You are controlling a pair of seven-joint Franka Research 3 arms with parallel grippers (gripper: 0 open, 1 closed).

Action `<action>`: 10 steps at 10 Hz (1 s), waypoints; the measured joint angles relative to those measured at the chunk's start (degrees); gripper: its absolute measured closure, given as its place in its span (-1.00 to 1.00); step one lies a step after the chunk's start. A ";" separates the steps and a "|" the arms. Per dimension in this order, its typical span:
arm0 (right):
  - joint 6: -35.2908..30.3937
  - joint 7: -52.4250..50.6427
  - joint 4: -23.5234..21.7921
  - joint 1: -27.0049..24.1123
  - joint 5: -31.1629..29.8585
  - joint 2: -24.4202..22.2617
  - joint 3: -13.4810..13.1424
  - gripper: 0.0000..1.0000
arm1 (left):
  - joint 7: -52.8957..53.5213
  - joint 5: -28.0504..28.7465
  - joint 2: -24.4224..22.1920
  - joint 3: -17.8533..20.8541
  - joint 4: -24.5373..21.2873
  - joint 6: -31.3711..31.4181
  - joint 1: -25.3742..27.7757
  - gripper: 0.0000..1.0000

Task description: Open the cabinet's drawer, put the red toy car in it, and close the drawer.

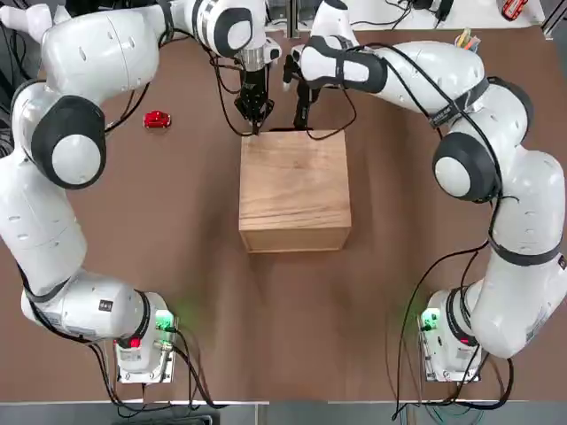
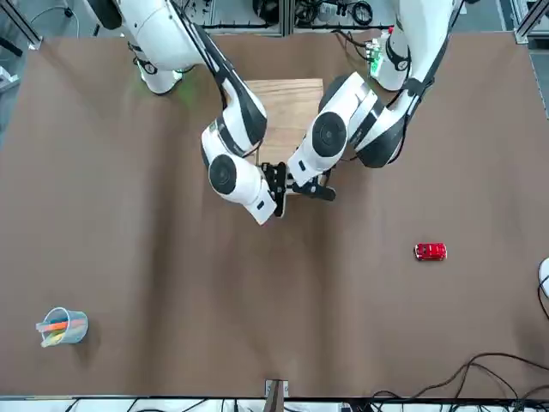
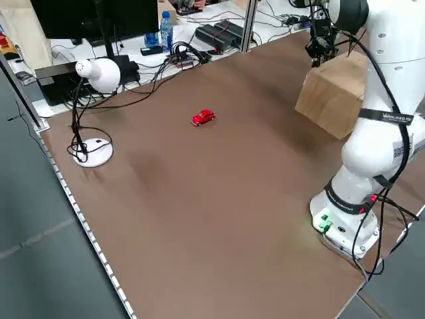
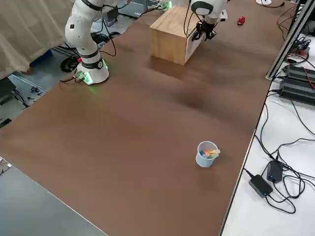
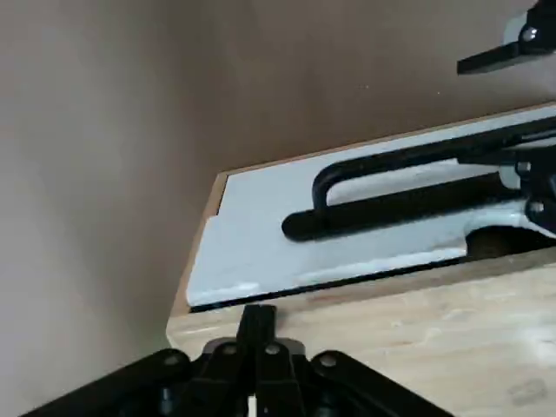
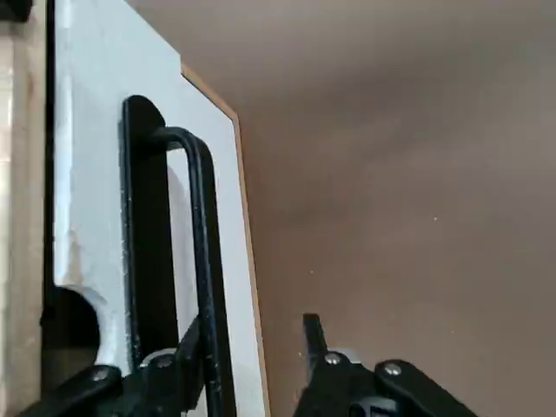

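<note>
Reaching over cabinet (image 1: 294, 190) to far face: right gripper (image 6: 252, 352), fingers half open either side of black handle (image 6: 204, 261), ready to pull drawer (image 5: 347, 226). Left gripper (image 5: 257, 326) closed, pressing cabinet top edge, likely steadying. Car (image 1: 157, 119) waits far left on table (image 1: 177, 266).

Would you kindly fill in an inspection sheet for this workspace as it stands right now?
Surface: brown table, flat.
Job's things: cabinet mid-table; drawer front with black handle, not pulled out; red toy car alone on the table, on the robot's left.
Clutter: cup of pens; white lamp.
Hands: left hand shut at the cabinet's top edge; right hand with fingers around the handle.
Cables: bundles by both arm bases.
Surroundings: power bricks and cables on the side bench.
</note>
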 joint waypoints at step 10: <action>0.71 1.83 2.42 0.04 -0.02 0.71 -1.59 0.21 | 0.00 0.00 0.00 0.00 0.05 0.00 0.00 0.98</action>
